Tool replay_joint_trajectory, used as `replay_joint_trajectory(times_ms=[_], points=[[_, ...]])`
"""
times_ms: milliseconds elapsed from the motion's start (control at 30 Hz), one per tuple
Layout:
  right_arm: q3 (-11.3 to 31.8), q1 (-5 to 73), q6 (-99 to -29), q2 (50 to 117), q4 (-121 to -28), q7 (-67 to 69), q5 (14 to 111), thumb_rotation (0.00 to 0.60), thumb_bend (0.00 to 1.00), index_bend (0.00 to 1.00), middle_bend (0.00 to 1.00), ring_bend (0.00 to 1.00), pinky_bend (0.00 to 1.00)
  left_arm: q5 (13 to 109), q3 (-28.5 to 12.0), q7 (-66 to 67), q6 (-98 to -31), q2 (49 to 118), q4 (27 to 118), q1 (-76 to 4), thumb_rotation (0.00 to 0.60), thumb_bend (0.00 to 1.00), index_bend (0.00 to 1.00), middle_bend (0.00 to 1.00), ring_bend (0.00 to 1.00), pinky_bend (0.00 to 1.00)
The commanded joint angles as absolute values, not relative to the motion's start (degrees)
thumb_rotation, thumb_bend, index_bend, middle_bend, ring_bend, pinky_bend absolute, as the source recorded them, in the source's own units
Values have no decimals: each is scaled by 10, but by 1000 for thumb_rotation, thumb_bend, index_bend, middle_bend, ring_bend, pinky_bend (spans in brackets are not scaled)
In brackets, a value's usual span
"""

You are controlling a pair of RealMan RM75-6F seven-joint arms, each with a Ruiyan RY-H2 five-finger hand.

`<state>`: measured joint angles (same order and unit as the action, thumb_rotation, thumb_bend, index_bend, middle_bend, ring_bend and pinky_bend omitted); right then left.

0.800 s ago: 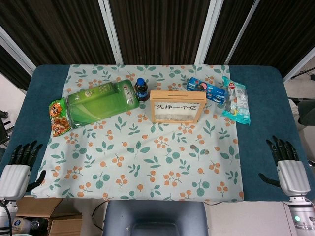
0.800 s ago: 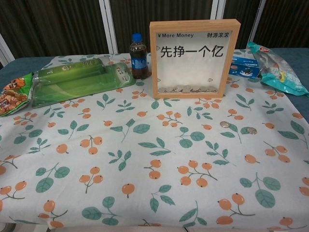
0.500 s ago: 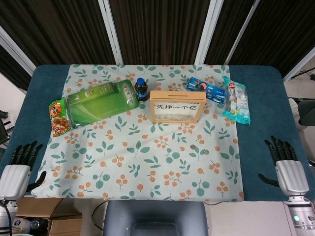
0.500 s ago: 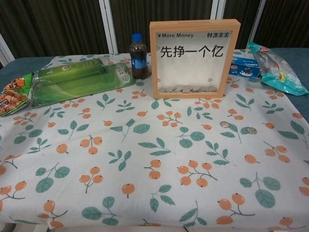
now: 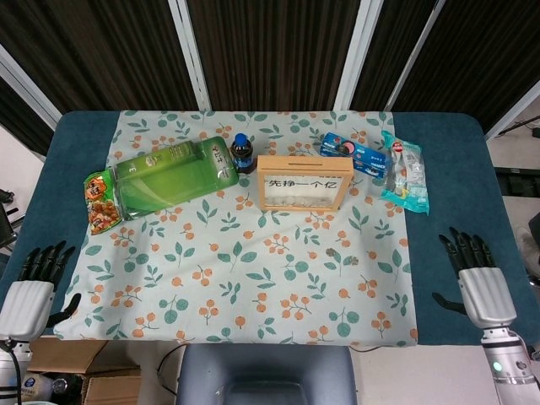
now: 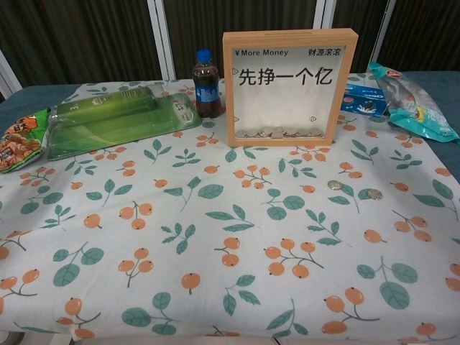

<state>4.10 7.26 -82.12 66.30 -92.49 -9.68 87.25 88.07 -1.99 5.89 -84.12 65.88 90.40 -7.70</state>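
A wooden-framed coin box (image 5: 305, 182) (image 6: 290, 87) with Chinese lettering stands upright at the middle back, coins lying in its bottom. Two loose coins (image 6: 335, 185) (image 6: 374, 194) lie on the floral cloth in front of it to the right; they show as small spots (image 5: 331, 251) in the head view. My left hand (image 5: 30, 289) hovers at the table's near left corner, fingers spread, holding nothing. My right hand (image 5: 476, 280) is at the near right edge over the blue table, also spread and empty. Neither hand shows in the chest view.
A green package (image 5: 170, 177) and an orange snack bag (image 5: 99, 202) lie at the back left. A small cola bottle (image 5: 243, 153) stands beside the box. A blue biscuit box (image 5: 353, 153) and a teal snack bag (image 5: 405, 173) lie at the back right.
My right hand has shifted left and a little forward, toward the cloth. The left hand and the objects have stayed put.
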Motion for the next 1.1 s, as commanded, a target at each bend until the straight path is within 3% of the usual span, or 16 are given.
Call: replay_joint_trajectory(times_ms=[33,167,367,700,767,933,1100], points=[[59,104,-791,661,-940,-126,872,600,251,0,0,0,0,882,-19,58,-843,660,902,-76,562,333,0,0,0,0],[85,158,-724,680,-954,-168,843,600,250,0,0,0,0,883,-19,57,-841,661,899,-78,564,333,0,0,0,0],[108,231,-646,761,-922,-253,787,600,250,0,0,0,0,887,-19,54,-840,673,890,-82,586,337,0,0,0,0],[101,270,-633,878,-829,-304,746,600,251,0,0,0,0,878,-19,42,-834,678,874,-82,599,354,0,0,0,0],[100,273,-635,894,-810,-298,747,600,251,48,0,0,0,877,-18,39,-833,679,870,-82,599,354,0,0,0,0],[93,281,-630,917,-775,-288,745,600,251,386,0,0,0,878,-17,33,-833,680,865,-82,598,354,0,0,0,0],[87,280,-619,937,-759,-259,730,600,251,457,0,0,0,875,-18,26,-833,679,861,-81,599,353,0,0,0,0]])
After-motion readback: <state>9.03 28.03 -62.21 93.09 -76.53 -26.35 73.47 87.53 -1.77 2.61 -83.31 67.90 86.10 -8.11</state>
